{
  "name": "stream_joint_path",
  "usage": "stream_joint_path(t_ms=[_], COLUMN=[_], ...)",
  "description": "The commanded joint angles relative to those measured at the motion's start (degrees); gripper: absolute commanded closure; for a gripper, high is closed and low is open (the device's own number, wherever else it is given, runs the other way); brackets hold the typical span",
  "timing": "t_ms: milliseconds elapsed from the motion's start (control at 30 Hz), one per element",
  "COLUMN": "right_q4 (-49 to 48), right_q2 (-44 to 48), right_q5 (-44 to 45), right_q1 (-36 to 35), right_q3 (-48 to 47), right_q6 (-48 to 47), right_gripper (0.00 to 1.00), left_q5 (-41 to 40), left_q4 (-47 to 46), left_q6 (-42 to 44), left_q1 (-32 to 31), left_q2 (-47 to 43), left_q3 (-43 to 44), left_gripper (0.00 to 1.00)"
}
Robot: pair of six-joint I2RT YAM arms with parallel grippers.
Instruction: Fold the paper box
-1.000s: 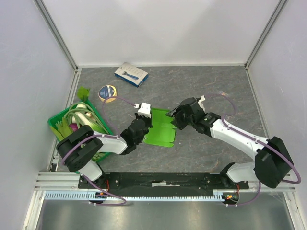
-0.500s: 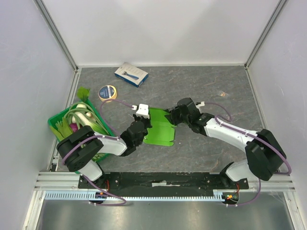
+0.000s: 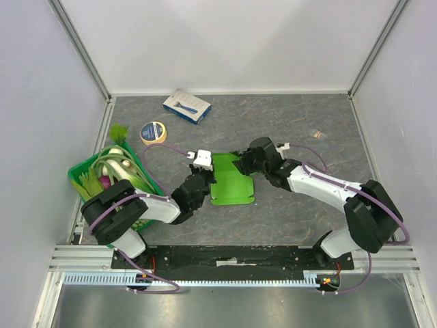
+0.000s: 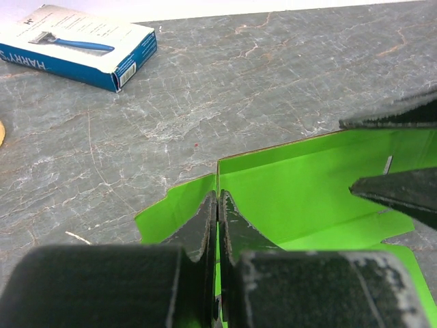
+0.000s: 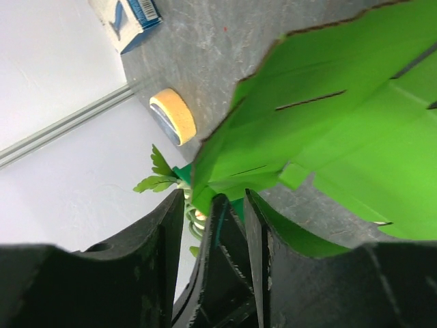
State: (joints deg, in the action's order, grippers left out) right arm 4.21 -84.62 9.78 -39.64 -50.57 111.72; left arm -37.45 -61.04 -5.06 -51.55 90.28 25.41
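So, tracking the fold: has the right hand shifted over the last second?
Yes. The right hand moved slightly left, toward the round yellow tape roll, over the lime-green paper box.

Paper box (image 5: 341, 102) partly off-frame, wrist views

Lime-green paper box (image 3: 233, 182), unfolded, mid-table

Lab: white-walled, aluminium-framed enclosure (image 3: 83, 55)
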Motion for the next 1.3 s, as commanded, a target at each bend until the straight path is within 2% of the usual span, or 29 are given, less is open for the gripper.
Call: stream_joint_path(t_ms=[0,600,900,933,1133,1200,1233,1267], right_q4=[-0.61,2.56,2.65,2.65,1.25,0.02,-1.29,-2.26], right_q2=[0.86,-2.83,-3.71,-3.88,-4.33,-4.06,-3.8,-3.62], right_q5=[3.58,5.25,5.43,5.25,4.63,4.81,4.72,4.72], right_q1=[-0.26,0.09,0.09,0.0,0.17,0.17,0.17,0.17], right_q3=[-3.31,-5.94,-6.12,-6.04,-4.63,-3.06,-2.44,-1.65], right_q6=[-0.98,-0.36,-0.54,-0.19,0.25,0.43,0.34,-0.1], right_gripper=[0.52,0.55,0.73,0.81,1.0,1.0,1.0,1.0], left_q5=[-2.45,-3.06,-4.12,-4.12,-3.95,-2.81,-2.37,-0.54], left_q4=[-4.44,-6.37,-7.52,-7.95,-7.44,-4.19,-2.87,0.27], left_q6=[2.25,3.91,4.44,4.53,3.39,1.12,0.15,-0.91], left_q1=[-0.48,-1.8,-2.24,-2.24,-2.24,-2.24,-2.33,-2.24], left_q2=[0.51,0.95,1.3,1.48,1.39,-0.19,-1.15,-3.94], left_q3=[-0.27,-0.89,-1.33,-1.41,-0.71,-0.62,-0.88,-1.24], left_gripper=[0.98,0.98,0.98,0.98,0.98,0.81,0.64,0.57])
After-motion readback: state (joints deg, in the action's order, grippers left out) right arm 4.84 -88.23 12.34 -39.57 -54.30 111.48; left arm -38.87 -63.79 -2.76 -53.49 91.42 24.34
